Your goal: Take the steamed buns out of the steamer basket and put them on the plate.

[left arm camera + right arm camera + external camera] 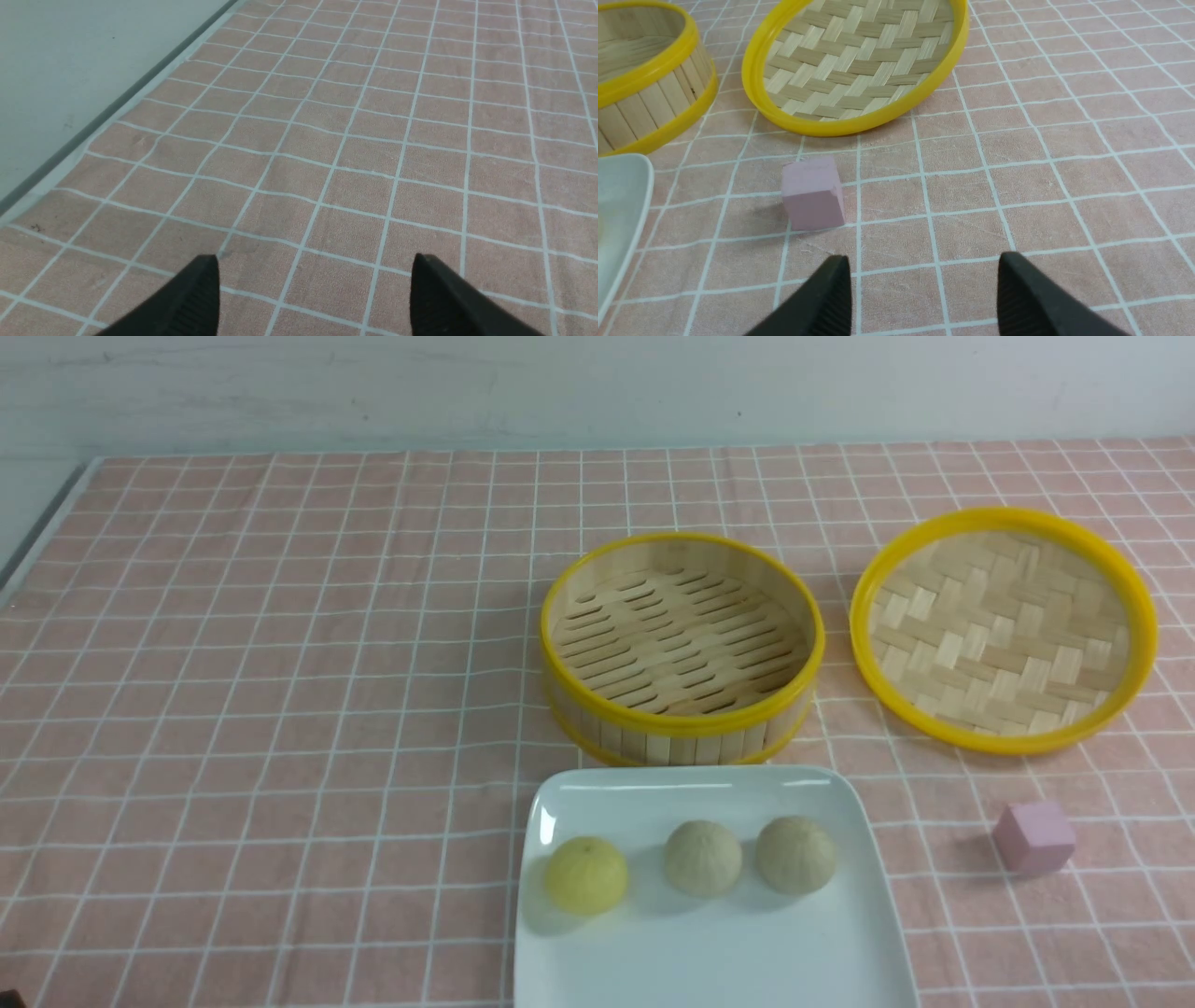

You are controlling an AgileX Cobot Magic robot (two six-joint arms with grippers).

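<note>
Three matte round steamed buns (702, 859) on glossy plate (597, 793) (squarish); slatted bamboo steamer basket (681, 639)

There are three steamed buns (700, 861) sitting in a row on the plate (840, 952); steamer basket (681, 649) sitting at 12 o'clock, lid (1004, 630) at 2, cube (1033, 837) at 3.

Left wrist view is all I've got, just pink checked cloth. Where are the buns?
Observer: All three round dough buns, one yellow and two beige-grey, sit in a row on the glossy white squarish plate.
Operator: Basket?
Observer: The round bamboo steamer basket holds nothing; its slotted floor is bare.
Operator: Right end effector?
Observer: The right end effector is open, holds nothing, and hangs over cloth near a small pink cube.
</note>
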